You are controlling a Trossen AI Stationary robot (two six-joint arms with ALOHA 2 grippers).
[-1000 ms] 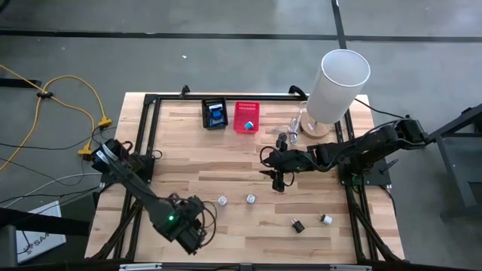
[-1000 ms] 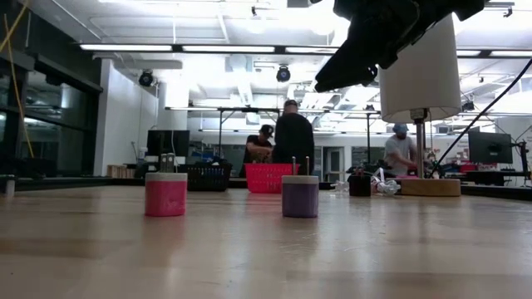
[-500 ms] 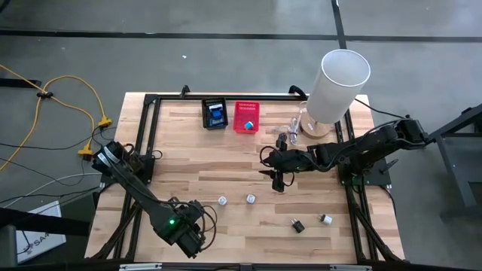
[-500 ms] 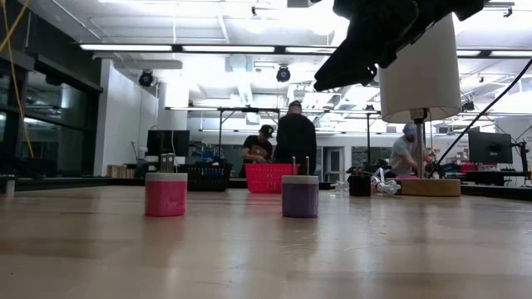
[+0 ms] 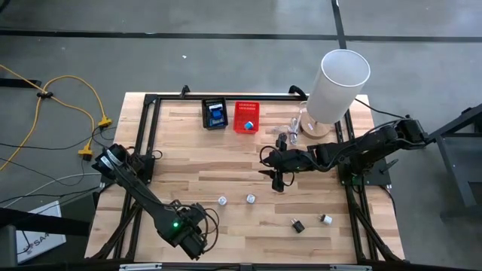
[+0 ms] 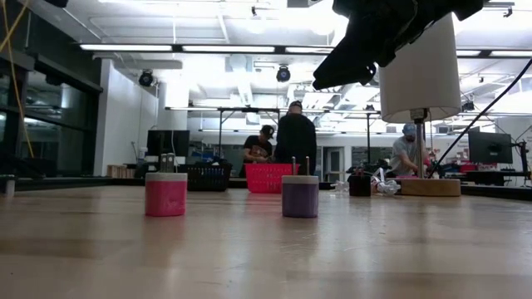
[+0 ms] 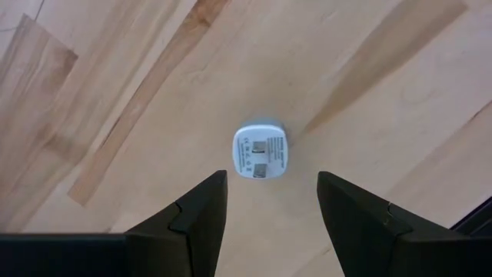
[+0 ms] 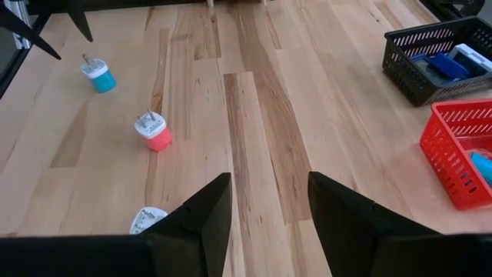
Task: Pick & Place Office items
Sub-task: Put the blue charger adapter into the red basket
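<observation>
My left gripper [image 7: 270, 185] hangs open, pointing down above a small white-faced piece with two prongs [image 7: 260, 150] that stands on the table; its fingers stay short of the piece. In the high view this gripper [image 5: 194, 237] is near the table's near-left corner and its arm hides the piece. My right gripper [image 5: 276, 179] [image 8: 269, 178] waits open over mid-table, holding nothing. A pink piece [image 8: 154, 132] [image 6: 166, 193], a teal piece [image 8: 98, 75] and a white-topped one [image 8: 146, 219] stand prongs up on the table. A black piece [image 5: 297, 224] and a white one [image 5: 326, 219] lie near-right.
A black mesh basket [image 5: 215, 113] and a red one [image 5: 246, 117] sit at the far edge, each with something blue inside. A tall white cylinder [image 5: 339, 83] stands on a round base far right. A black frame rims the table. People stand in the room beyond.
My left gripper has sunk a little and edged toward the table's near edge, staying open.
</observation>
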